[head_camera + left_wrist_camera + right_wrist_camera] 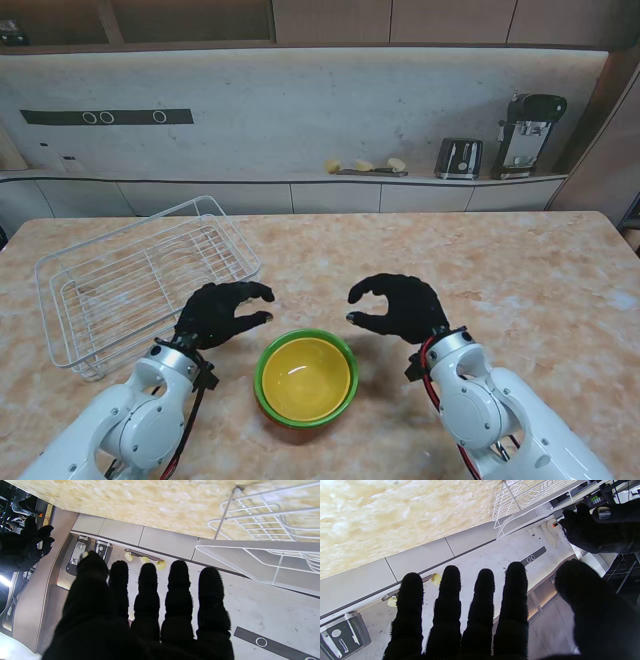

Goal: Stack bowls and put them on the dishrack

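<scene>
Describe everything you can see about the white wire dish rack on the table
The white wire dish rack is an open rectangular basket of thin coated metal rods, with a raised rim, sloped sides and a row of plate slots along its floor. It sits flat, angled slightly, on the beige marbled table, on my left and farther from me than the stacked bowls. Nothing lies in it, and neither hand touches it.

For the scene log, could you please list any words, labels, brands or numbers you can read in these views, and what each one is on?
No readable text in any view.
Dark strip on the back wall: only ring marks, no letters.
Toaster and coffee machine on the counter: any markings too small to read.
Bowls, dishrack, left hand, right hand: no visible print.
</scene>
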`<action>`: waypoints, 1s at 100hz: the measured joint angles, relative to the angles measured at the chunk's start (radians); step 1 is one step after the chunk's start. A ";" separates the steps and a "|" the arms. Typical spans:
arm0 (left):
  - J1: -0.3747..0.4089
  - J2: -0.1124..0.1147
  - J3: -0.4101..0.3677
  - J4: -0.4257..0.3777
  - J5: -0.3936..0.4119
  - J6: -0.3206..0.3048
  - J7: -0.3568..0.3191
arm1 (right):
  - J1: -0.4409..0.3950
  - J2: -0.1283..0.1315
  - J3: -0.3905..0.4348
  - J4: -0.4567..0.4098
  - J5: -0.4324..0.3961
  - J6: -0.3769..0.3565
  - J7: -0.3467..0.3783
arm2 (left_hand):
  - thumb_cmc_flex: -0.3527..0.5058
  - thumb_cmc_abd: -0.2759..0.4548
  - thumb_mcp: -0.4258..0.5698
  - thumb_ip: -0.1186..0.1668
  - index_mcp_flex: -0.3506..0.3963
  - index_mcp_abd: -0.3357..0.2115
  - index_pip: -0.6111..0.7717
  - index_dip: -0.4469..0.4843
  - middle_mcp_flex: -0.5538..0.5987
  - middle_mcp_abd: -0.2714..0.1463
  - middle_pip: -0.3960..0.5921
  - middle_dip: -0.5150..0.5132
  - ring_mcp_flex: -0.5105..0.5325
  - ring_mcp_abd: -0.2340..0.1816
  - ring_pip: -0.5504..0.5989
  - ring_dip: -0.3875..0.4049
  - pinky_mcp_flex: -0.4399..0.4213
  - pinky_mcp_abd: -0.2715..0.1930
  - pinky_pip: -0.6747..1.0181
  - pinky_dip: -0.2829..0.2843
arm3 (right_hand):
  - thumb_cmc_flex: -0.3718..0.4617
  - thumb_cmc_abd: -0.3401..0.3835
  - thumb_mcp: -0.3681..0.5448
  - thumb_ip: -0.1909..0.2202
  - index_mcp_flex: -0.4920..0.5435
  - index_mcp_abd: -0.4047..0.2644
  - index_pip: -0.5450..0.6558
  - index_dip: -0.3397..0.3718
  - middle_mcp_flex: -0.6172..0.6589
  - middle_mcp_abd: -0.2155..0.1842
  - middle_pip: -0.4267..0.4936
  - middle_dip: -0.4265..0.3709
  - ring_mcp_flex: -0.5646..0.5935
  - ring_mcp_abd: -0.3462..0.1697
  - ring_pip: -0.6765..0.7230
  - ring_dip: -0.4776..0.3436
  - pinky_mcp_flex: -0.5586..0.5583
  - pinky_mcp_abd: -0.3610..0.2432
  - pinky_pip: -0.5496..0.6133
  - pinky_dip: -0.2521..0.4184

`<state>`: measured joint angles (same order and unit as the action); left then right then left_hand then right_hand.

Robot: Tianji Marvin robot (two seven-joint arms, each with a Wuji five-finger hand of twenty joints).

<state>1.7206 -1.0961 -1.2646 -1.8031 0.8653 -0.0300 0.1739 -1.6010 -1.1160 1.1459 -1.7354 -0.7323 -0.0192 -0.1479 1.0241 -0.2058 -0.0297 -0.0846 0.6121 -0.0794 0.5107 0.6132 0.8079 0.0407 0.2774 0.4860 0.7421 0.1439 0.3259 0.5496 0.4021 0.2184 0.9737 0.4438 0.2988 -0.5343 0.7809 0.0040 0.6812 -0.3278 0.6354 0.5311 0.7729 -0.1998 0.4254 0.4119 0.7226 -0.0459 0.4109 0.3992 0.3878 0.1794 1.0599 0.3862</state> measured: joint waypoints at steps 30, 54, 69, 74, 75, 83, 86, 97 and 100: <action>-0.051 -0.001 0.061 0.019 -0.136 -0.006 -0.067 | -0.072 0.001 0.062 -0.058 -0.086 0.052 -0.038 | -0.049 0.025 0.003 0.006 -0.010 0.073 -0.104 -0.083 -0.064 0.025 -0.044 -0.070 -0.064 -0.002 -0.063 -0.088 -0.024 -0.011 -0.098 -0.043 | 0.000 0.000 0.000 -0.005 0.011 -0.003 0.005 -0.014 0.000 -0.001 -0.001 0.000 0.000 0.000 0.000 0.000 0.001 -0.005 0.000 0.000; -0.129 0.004 0.152 0.063 -0.164 0.001 -0.145 | -0.110 -0.003 0.112 -0.069 -0.081 0.074 -0.081 | -0.092 0.025 0.003 0.007 -0.020 0.114 -0.150 -0.131 -0.127 0.056 -0.082 -0.116 -0.138 0.004 -0.099 -0.143 -0.089 0.097 -0.167 -0.060 | 0.000 0.000 0.000 -0.009 0.022 -0.008 0.023 -0.024 0.000 -0.001 -0.001 0.000 0.000 0.000 -0.001 0.000 0.001 -0.005 0.000 0.000; -0.178 0.007 0.196 0.087 -0.182 0.034 -0.200 | -0.116 -0.003 0.117 -0.069 -0.081 0.079 -0.099 | -0.103 0.025 0.003 0.007 -0.039 0.121 -0.182 -0.151 -0.140 0.081 -0.105 -0.134 -0.189 0.025 -0.118 -0.160 -0.112 0.111 -0.174 -0.064 | 0.001 0.000 0.000 -0.009 0.023 -0.008 0.023 -0.025 0.000 -0.001 -0.001 0.000 0.000 0.000 -0.003 0.000 0.000 -0.005 0.000 0.000; -0.191 0.007 0.207 0.093 -0.181 0.045 -0.204 | -0.116 -0.003 0.118 -0.069 -0.081 0.079 -0.101 | -0.118 0.025 0.003 0.007 -0.034 0.130 -0.184 -0.153 -0.167 0.087 -0.114 -0.136 -0.204 0.028 -0.121 -0.164 -0.122 0.111 -0.179 -0.065 | 0.001 0.000 0.000 -0.009 0.023 -0.008 0.023 -0.026 0.000 -0.001 -0.001 0.000 0.000 0.000 -0.010 0.000 -0.003 -0.005 0.000 0.000; -0.193 0.007 0.208 0.095 -0.180 0.048 -0.204 | -0.116 -0.003 0.118 -0.069 -0.081 0.079 -0.102 | -0.118 0.025 0.003 0.007 -0.036 0.132 -0.186 -0.153 -0.176 0.087 -0.115 -0.136 -0.205 0.030 -0.125 -0.168 -0.123 0.111 -0.183 -0.065 | 0.001 0.000 0.000 -0.009 0.023 -0.008 0.023 -0.026 0.000 -0.001 -0.001 0.000 0.000 0.000 -0.010 0.000 -0.004 -0.005 0.000 0.000; -0.205 0.008 0.217 0.099 -0.176 0.069 -0.217 | -0.116 -0.003 0.118 -0.069 -0.083 0.079 -0.104 | -0.118 0.024 0.003 0.007 -0.062 0.147 -0.207 -0.156 -0.191 0.098 -0.119 -0.147 -0.219 0.039 -0.118 -0.172 -0.133 0.111 -0.186 -0.065 | 0.001 -0.001 0.000 -0.010 0.023 -0.008 0.023 -0.027 0.000 -0.001 -0.001 0.000 0.000 0.000 -0.011 0.000 -0.007 -0.005 0.000 0.000; -0.210 0.008 0.220 0.101 -0.176 0.078 -0.225 | -0.116 -0.003 0.118 -0.068 -0.084 0.079 -0.104 | -0.118 0.023 0.003 0.007 -0.062 0.148 -0.208 -0.164 -0.191 0.099 -0.119 -0.147 -0.229 0.041 -0.120 -0.172 -0.134 0.111 -0.186 -0.065 | 0.001 -0.001 0.000 -0.015 0.023 -0.008 0.023 -0.033 0.000 -0.001 -0.001 0.000 0.000 0.000 -0.011 0.000 -0.008 -0.005 0.000 0.000; -0.227 0.009 0.231 0.112 -0.188 0.096 -0.244 | -0.115 -0.003 0.116 -0.067 -0.083 0.079 -0.105 | -0.140 0.000 0.003 0.007 -0.073 0.160 -0.228 -0.176 -0.206 0.111 -0.135 -0.148 -0.242 0.049 -0.116 -0.176 -0.136 0.111 -0.191 -0.065 | 0.001 -0.001 0.000 -0.015 0.024 -0.008 0.023 -0.035 0.000 -0.001 -0.001 0.000 0.000 0.000 -0.012 0.000 -0.009 -0.005 0.000 0.000; -0.232 0.009 0.234 0.115 -0.198 0.098 -0.249 | -0.115 -0.004 0.116 -0.067 -0.082 0.079 -0.105 | -0.142 -0.002 0.003 0.007 -0.073 0.170 -0.232 -0.177 -0.205 0.112 -0.123 -0.149 -0.242 0.050 -0.116 -0.182 -0.136 0.111 -0.191 -0.065 | 0.001 -0.001 0.000 -0.015 0.024 -0.008 0.023 -0.035 0.000 -0.001 -0.001 0.000 0.000 0.000 -0.012 0.000 -0.010 -0.005 0.000 0.000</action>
<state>1.4886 -1.0873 -1.0302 -1.6877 0.6669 0.0683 -0.0755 -1.7156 -1.1196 1.2620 -1.8026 -0.8144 0.0602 -0.2533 0.8819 -0.2081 -0.0263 -0.0780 0.5390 0.0902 0.2785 0.4361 0.6033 0.1532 0.1544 0.3374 0.5003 0.1941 0.2102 0.3673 0.2656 0.3292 0.7826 0.3785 0.2995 -0.5348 0.7809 -0.0108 0.7054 -0.3362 0.6586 0.4959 0.7731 -0.2006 0.4246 0.4119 0.7226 -0.0459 0.3989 0.3992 0.3781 0.1746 1.0596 0.3867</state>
